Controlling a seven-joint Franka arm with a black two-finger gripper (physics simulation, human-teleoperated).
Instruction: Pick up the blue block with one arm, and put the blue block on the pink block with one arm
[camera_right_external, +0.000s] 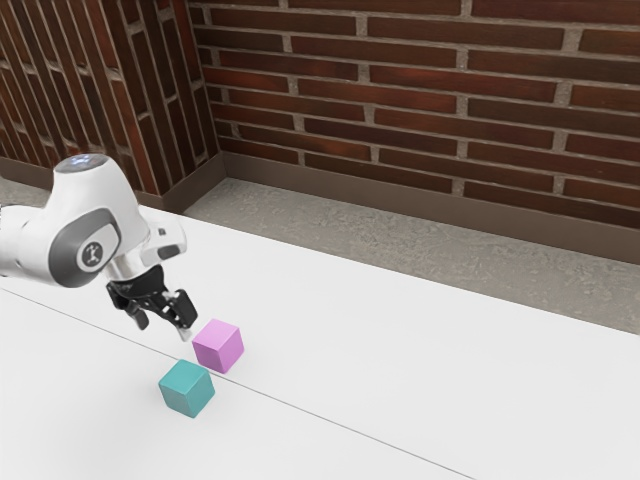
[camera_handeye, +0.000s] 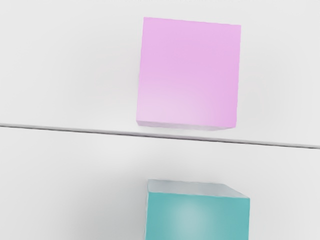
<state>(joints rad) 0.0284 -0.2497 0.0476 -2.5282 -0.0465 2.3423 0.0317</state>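
The blue block (camera_right_external: 187, 389) sits nearest the exterior view's camera, flat on the white table (camera_right_external: 420, 350), teal in shade and free of any grip. Just beyond it, a little toward the exterior view's right, the pink block (camera_right_external: 218, 345) also rests on the table. The two cubes are near each other but not touching. A thin dark seam (camera_right_external: 330, 425) runs across the table and passes between them.

The wrist view looks down on the same pair. The pink block (camera_handeye: 188, 74) lies on the far side of the seam (camera_handeye: 60, 128), and the blue block (camera_handeye: 197, 212) lies on the near side, closest to the exterior view's camera.

The white arm (camera_right_external: 85, 235) reaches in from the exterior view's left. Its black fingers (camera_right_external: 180, 308) stand spread apart and hold nothing, poised above the table just to the exterior view's left of the pink block and higher than both cubes. A brick wall (camera_right_external: 420, 100) rises behind the table, beyond a strip of grey floor (camera_right_external: 450, 240).
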